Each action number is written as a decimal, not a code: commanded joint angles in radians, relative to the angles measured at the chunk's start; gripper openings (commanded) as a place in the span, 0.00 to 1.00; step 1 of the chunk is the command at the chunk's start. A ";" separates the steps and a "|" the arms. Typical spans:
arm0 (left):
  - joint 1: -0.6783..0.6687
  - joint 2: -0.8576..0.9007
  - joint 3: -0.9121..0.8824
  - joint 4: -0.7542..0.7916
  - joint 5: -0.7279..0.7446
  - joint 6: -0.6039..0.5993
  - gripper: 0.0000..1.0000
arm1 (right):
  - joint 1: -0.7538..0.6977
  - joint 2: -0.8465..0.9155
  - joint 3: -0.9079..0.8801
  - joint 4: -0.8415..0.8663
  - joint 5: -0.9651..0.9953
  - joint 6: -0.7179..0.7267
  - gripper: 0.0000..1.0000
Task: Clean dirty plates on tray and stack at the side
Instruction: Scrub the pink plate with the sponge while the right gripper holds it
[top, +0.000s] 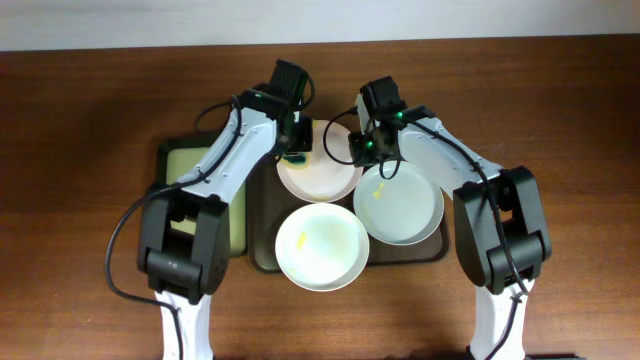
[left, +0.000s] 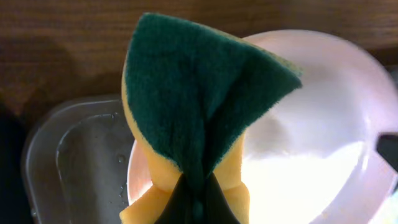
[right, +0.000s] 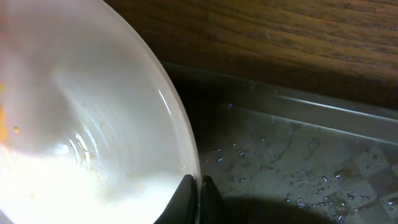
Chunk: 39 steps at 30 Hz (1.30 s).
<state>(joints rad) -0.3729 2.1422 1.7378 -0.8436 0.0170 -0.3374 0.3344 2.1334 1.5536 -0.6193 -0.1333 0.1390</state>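
Note:
Three white plates lie on the dark brown tray (top: 262, 215): a back plate (top: 325, 178), a front plate (top: 322, 245) and a right plate (top: 405, 205), the last two with yellow smears. My left gripper (top: 296, 150) is shut on a green-and-yellow sponge (top: 295, 155) at the back plate's left rim. In the left wrist view the gripper (left: 198, 202) holds the folded sponge (left: 199, 93) over the plate (left: 311, 137). My right gripper (top: 362, 148) is shut on the back plate's right rim. The right wrist view shows the fingers (right: 198, 190) pinching the rim of the plate (right: 93, 124).
A smaller black tray with a yellow-green inside (top: 195, 170) lies left of the brown tray, under my left arm. The brown tray's floor is wet (right: 298, 162) and also shows in the left wrist view (left: 74, 162). Wooden table surrounds the trays.

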 joint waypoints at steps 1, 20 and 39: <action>0.005 0.029 0.002 0.012 -0.018 -0.018 0.00 | -0.003 0.024 -0.005 -0.001 0.006 0.001 0.04; 0.026 0.197 0.042 -0.079 0.503 0.066 0.00 | -0.002 0.024 -0.005 0.006 0.005 0.001 0.04; 0.221 0.018 0.293 -0.288 0.322 0.091 0.00 | -0.002 0.024 -0.005 0.006 0.005 0.001 0.04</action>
<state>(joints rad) -0.2245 2.2742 2.0048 -1.0512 0.5873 -0.2810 0.3248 2.1334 1.5539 -0.6113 -0.1257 0.1322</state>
